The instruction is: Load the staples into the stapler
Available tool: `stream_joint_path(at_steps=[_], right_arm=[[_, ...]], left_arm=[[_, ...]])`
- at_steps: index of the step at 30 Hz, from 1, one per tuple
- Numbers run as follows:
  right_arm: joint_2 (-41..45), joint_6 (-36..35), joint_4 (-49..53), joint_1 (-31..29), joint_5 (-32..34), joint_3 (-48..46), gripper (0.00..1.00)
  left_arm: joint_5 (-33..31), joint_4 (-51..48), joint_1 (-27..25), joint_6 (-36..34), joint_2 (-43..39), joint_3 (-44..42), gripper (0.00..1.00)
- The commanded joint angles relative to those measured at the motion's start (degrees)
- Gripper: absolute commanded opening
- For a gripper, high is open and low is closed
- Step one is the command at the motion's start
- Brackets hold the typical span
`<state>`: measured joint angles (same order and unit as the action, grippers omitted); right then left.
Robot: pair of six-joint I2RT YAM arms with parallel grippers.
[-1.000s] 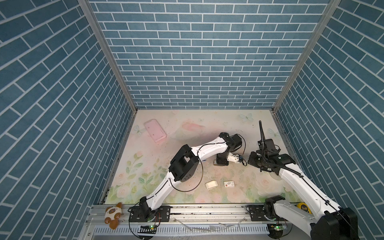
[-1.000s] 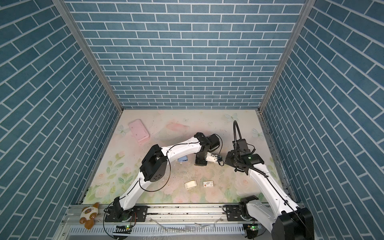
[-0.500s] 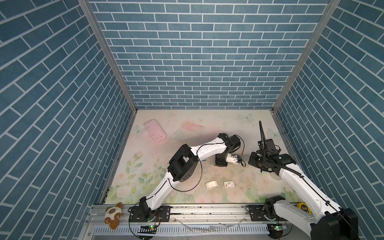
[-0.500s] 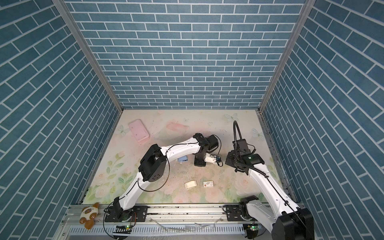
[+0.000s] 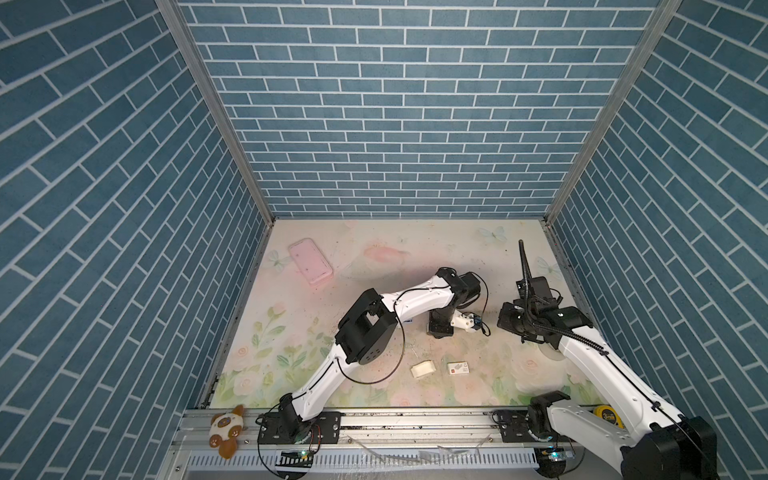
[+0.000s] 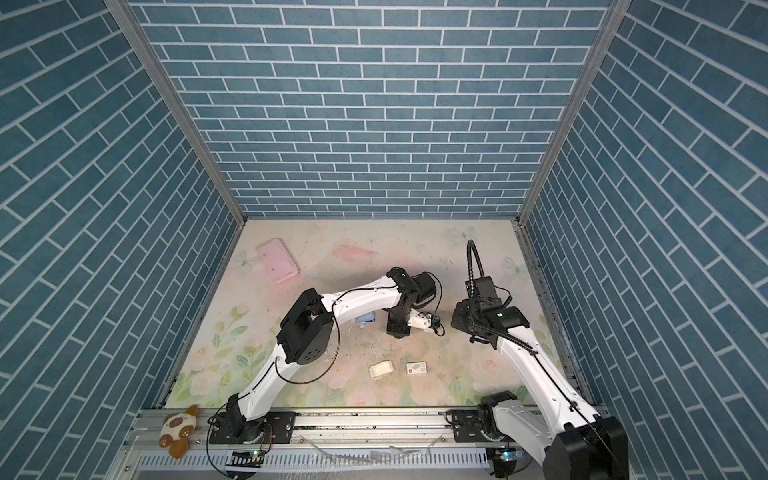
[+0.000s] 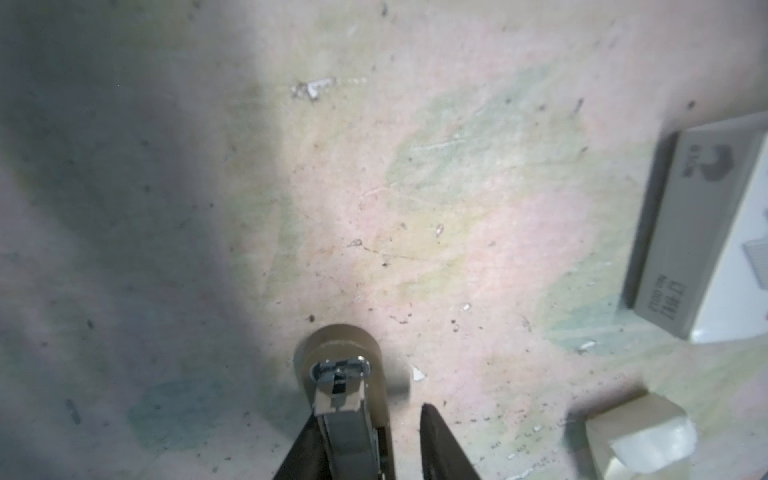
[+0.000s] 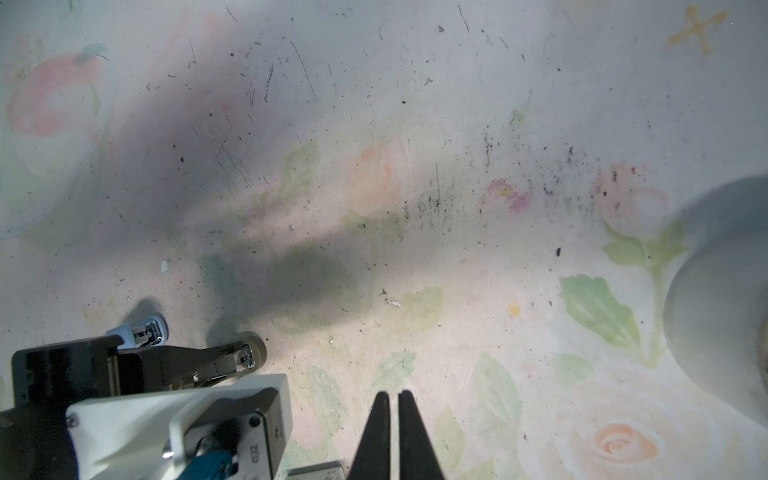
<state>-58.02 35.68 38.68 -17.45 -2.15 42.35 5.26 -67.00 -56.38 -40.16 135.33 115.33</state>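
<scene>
Worktop [image 5: 415,232] was floral print, scuffed and gritty. Left arm [image 5: 415,297] reached across to centre, wrist pointing down. Right arm [image 5: 590,365] sat off to the right, well clear, probably to leave room. Pink case [image 5: 311,262] was at the far left and looked unrelated to the job.

Stapler [image 7: 340,374] lay flat at centre, its chrome nose showing in the left wrist view. Left gripper [image 7: 370,411] straddled the nose, partly open: one finger against its side, the other just off it. I read that as steadying rather than clamping. A blue part [image 6: 366,320] lay just beside it, likely the lid swung back for loading, but I wasn't sure.

Right gripper [image 8: 394,395] was empty, its fingers all but together.

Sleeve [image 5: 458,368] and tray [image 5: 423,368] lay side by side near the front edge, apart from the stapler. The sleeve was off the tray, presumably to expose the strips.

Staples: I couldn't make out a strip in the tray or in the magazine, as both were too small and blurred. Only loose scraps [image 7: 311,87] showed on the worktop.
</scene>
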Motion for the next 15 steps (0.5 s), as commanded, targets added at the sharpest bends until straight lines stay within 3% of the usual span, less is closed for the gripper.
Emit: stream_joint_path(at_steps=[1,6,15], right_arm=[[-0.26,0.09,1.40,0.23,0.94,1.08,0.10],[0.08,-0.08,1.49,0.25,1.17,0.60,0.11],[0.28,-0.17,1.49,0.23,1.10,0.45,0.11]], left_arm=[[0.83,-5.69,0.16,0.61,0.37,-2.06,0.46],[1.39,-6.37,0.30,1.09,0.10,0.88,0.54],[1.44,-8.08,0.66,1.49,0.48,6.07,0.58]])
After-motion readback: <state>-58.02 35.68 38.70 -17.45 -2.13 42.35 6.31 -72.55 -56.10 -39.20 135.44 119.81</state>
